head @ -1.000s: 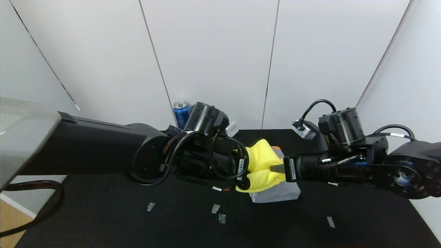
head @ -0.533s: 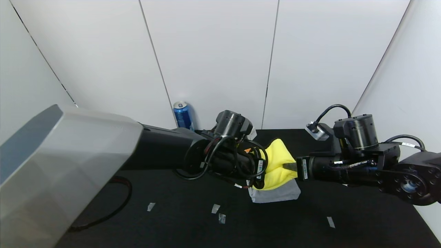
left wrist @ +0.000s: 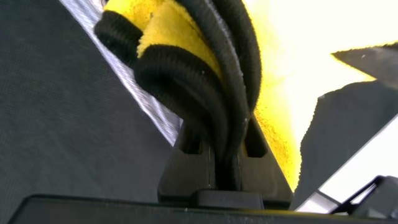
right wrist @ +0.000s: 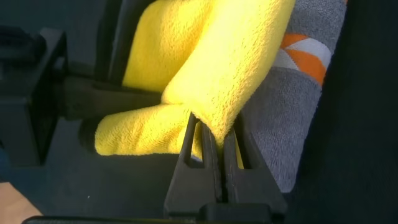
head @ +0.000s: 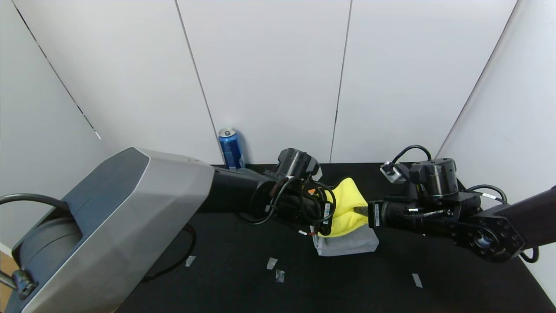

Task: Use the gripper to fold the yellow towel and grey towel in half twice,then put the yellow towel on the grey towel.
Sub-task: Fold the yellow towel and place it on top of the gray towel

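From the head view, the folded yellow towel (head: 344, 208) hangs bunched between the two arms directly over the folded grey towel (head: 347, 244), which lies flat on the black table (head: 243, 282). The yellow towel's lower edge seems to touch or nearly touch the grey one. The left gripper (head: 326, 213) pinches the yellow towel's left end and the right gripper (head: 360, 211) pinches its right end, so the cloth's long axis runs from one arm to the other, roughly along the grey towel's length. Both grippers sit about equally near the stack, and by my judgement the coming move is mainly a straight lowering and release. A blue can (head: 230, 148) stands well apart by the back wall. In the left wrist view, the left gripper (left wrist: 225, 134) is clamped on the dark-trimmed edge layers of the yellow towel (left wrist: 280, 93), with a sliver of the grey towel (left wrist: 134, 87) just beyond. In the right wrist view, the right gripper (right wrist: 214, 146) is closed tight on a fold of the yellow towel (right wrist: 217, 68). The grey towel (right wrist: 292, 112), showing its orange patches, lies immediately beneath.
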Robot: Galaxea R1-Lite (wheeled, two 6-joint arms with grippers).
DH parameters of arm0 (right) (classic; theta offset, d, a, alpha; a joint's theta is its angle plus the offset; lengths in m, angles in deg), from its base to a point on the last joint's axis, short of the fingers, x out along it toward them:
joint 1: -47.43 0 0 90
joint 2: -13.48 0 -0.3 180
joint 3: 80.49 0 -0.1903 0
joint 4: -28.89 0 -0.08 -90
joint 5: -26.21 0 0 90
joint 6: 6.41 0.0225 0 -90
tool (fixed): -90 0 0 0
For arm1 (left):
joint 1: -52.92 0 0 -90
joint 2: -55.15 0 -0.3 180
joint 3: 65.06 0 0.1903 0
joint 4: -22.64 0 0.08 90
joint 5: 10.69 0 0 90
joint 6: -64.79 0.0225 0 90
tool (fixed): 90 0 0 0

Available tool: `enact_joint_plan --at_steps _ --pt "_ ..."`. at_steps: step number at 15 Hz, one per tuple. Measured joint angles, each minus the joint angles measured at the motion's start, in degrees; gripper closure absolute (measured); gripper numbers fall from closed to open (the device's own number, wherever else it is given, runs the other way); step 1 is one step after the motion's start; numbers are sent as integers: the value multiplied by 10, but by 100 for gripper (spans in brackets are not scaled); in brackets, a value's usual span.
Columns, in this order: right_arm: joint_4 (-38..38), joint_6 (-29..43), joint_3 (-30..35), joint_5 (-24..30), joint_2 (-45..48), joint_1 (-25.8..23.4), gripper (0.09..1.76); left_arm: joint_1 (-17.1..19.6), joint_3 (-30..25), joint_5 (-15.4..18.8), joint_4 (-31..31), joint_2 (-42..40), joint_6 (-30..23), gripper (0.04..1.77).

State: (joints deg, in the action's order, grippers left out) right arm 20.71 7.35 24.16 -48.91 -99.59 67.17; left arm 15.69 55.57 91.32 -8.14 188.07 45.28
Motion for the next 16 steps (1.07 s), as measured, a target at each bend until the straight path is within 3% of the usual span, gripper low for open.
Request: enact_joint_plan --at_steps 6,10,16 --pt "-75 2 15 1 -74 -11 170 5 16 -25 1 35 1 160" --pt "-71 3 15 1 -93 -19 170 2 19 -44 2 49 2 160" --pt "-30 3 13 1 -91 -28 170 0 17 -46 0 51 0 160"
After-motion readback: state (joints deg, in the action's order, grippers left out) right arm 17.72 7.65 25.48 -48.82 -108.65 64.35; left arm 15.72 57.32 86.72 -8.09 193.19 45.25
